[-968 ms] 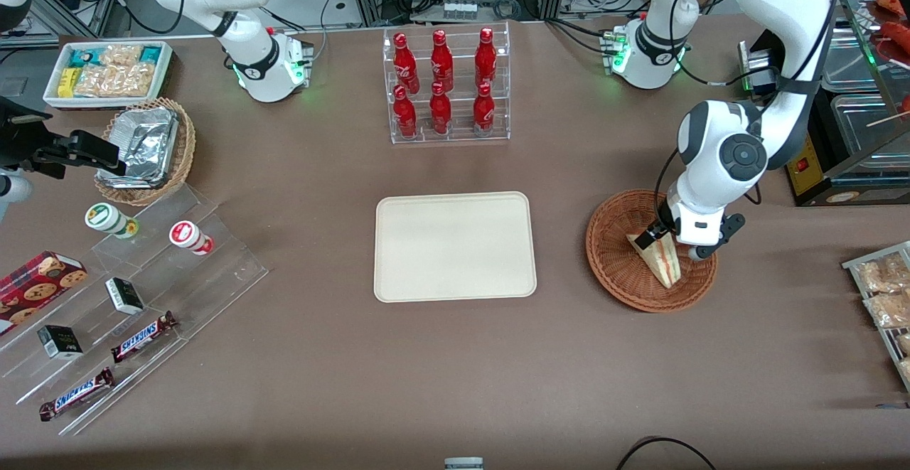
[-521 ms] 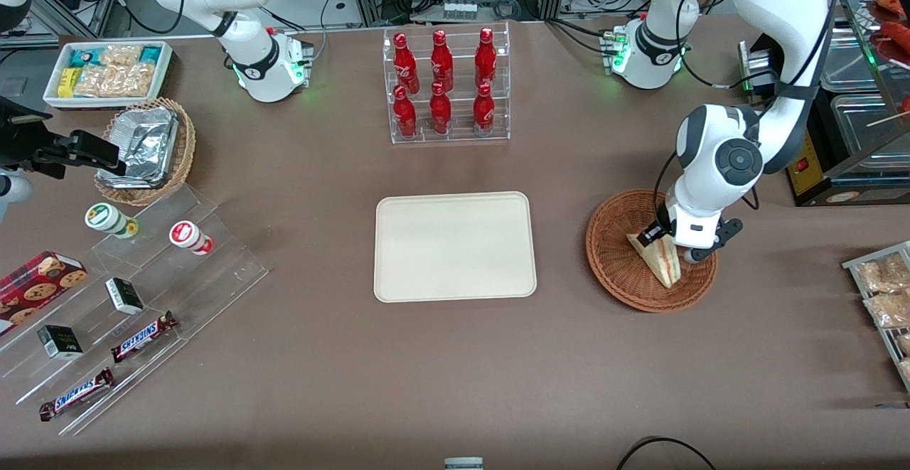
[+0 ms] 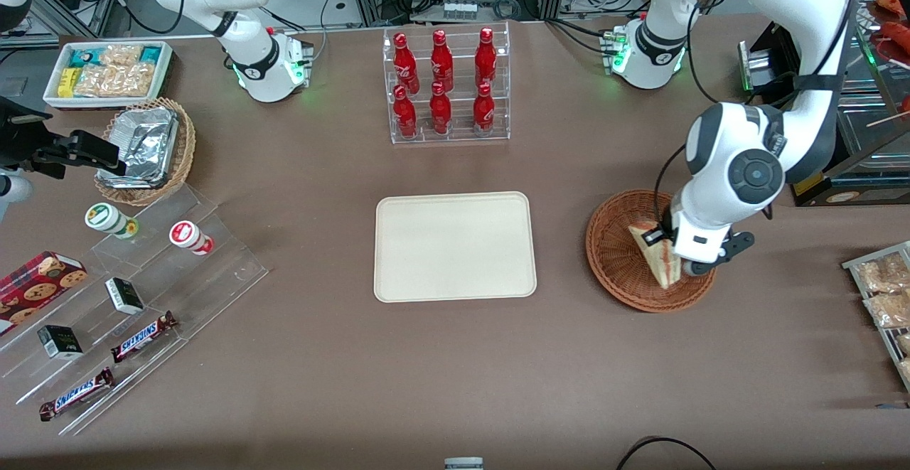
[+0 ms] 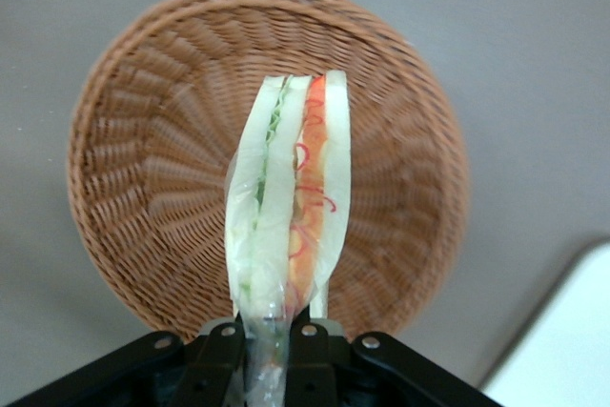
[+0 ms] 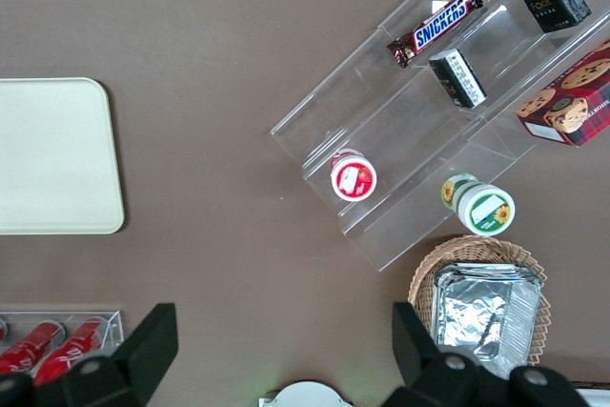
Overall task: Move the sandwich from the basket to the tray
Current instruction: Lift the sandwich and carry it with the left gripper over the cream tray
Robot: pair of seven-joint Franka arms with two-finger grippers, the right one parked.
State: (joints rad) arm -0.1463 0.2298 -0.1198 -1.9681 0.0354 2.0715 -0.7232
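End effector [image 4: 270,342] grips wedge-shaped sandwich [image 4: 289,205] above woven basket [image 4: 143,178].

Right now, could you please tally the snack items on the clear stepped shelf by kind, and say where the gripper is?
Snickers bars: 2
Small dark boxes: 2
Lidded cups: 2
Cookie box: 1
Total: 7
The gripper is above the basket, shut on the sandwich.
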